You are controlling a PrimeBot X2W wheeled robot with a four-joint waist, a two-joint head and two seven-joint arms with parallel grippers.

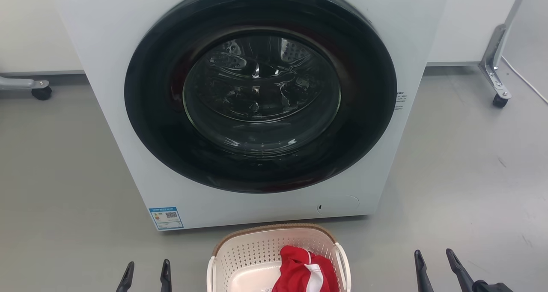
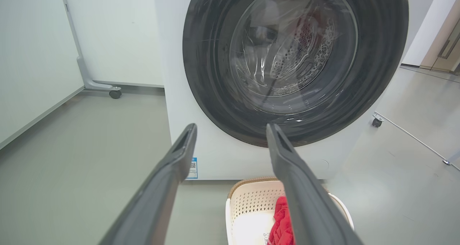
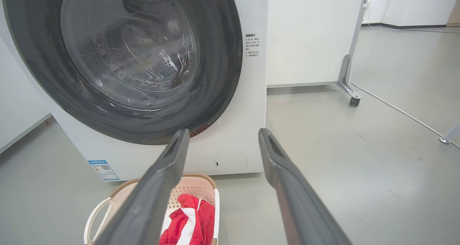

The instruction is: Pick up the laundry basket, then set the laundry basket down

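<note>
Grey floor (image 1: 64,176) at the foot of the washer (image 1: 257,206) carries the laundry basket (image 1: 252,251), handles (image 1: 344,262) out sideways; left gripper (image 1: 147,277) and right gripper (image 1: 437,269) flank it, both spread and empty, left slightly nearer.

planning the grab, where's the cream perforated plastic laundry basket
Head view, bottom centre: the cream perforated laundry basket sits on the grey floor before the white front-load washer, between the left gripper and the right gripper.
</note>
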